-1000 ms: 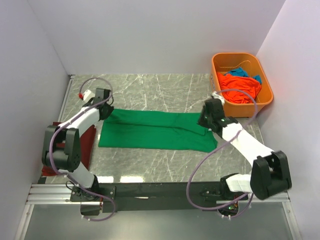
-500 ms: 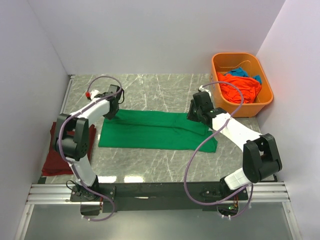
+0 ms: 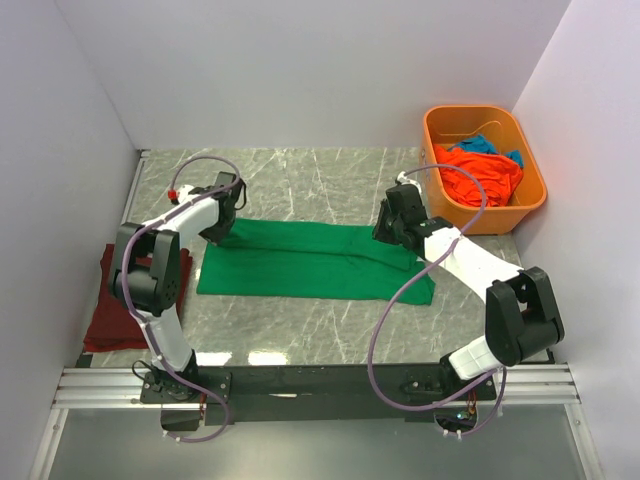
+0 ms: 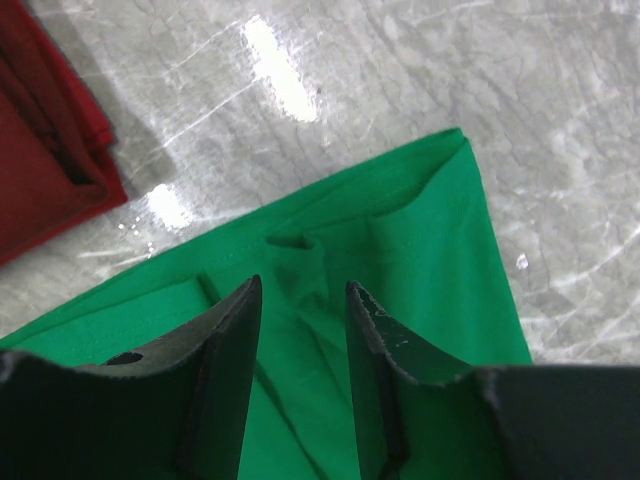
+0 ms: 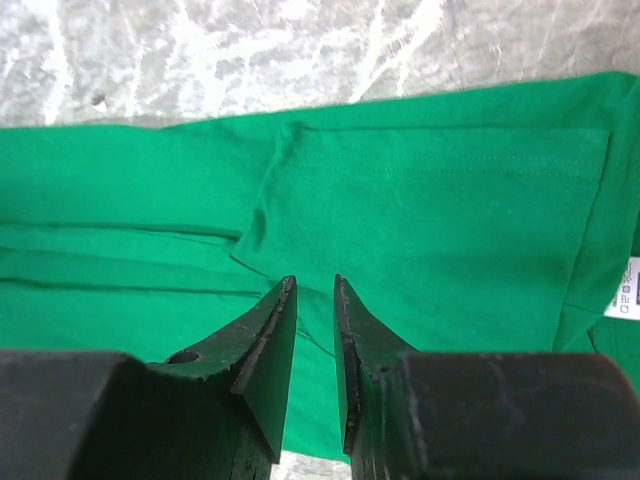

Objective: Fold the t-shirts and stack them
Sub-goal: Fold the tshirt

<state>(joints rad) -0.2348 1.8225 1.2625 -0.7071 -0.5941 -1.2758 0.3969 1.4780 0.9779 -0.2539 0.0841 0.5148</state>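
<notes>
Bright, even light from overhead. White glare streaks on the marble tabletop (image 4: pixel 275 65) just beyond the green t-shirt (image 4: pixel 430 250); soft shadows along its edge. Left gripper (image 4: pixel 300 290) dark, slightly blurred above it.

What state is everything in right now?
Green shirt, flat on table, folded into a long band.
Maroon shirt, folded, at table's left edge.
Tub, upright, holding shirts.
Orange shirt, crumpled in tub.
Blue shirt, crumpled in tub, mostly buried.
Left gripper, open over green shirt's end.
Right gripper, jaws a slit apart over green shirt; grip unclear.
</notes>
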